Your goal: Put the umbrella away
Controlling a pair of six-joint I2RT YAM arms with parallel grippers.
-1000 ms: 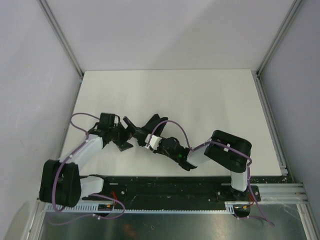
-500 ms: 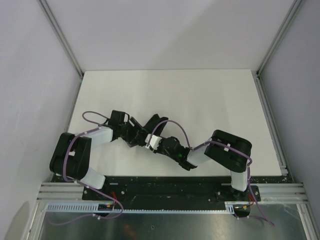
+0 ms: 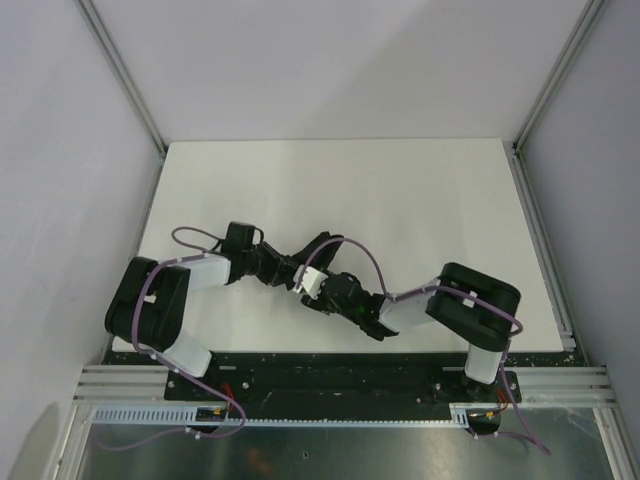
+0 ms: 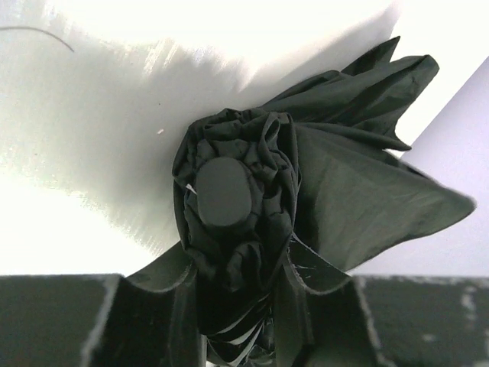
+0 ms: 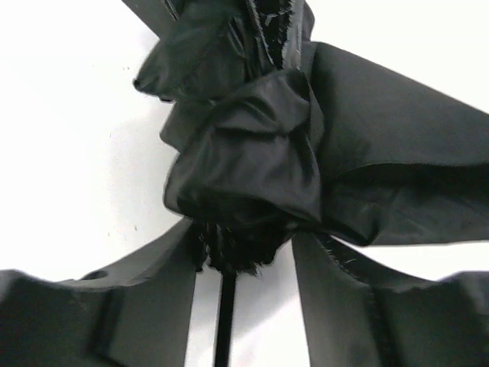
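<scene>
- The umbrella [image 4: 252, 168] is at the near-left part of the tabletop [image 3: 400, 190], spanning the gap between the two arms. Whether it rests on the surface cannot be told.
- The left claw [image 4: 237, 264] pinches the bunched canopy, one finger on each side, just behind a smooth oval end cap [image 4: 223, 191].
- The right claw [image 5: 243, 237] is opening around the gathered fabric at the other end. A thin dark rod [image 5: 225, 321] runs down between its fingers.
- The canopy is black cloth. It is tightly crumpled round the cap, with loose pointed flaps fanning off to one side.
- The tabletop is flat, white and plain.
- Pale walls [image 3: 330, 70] enclose the bay on three sides, edged by aluminium rails [image 3: 120, 70].
- Purple cables [image 3: 365, 262] loop along both arms.
</scene>
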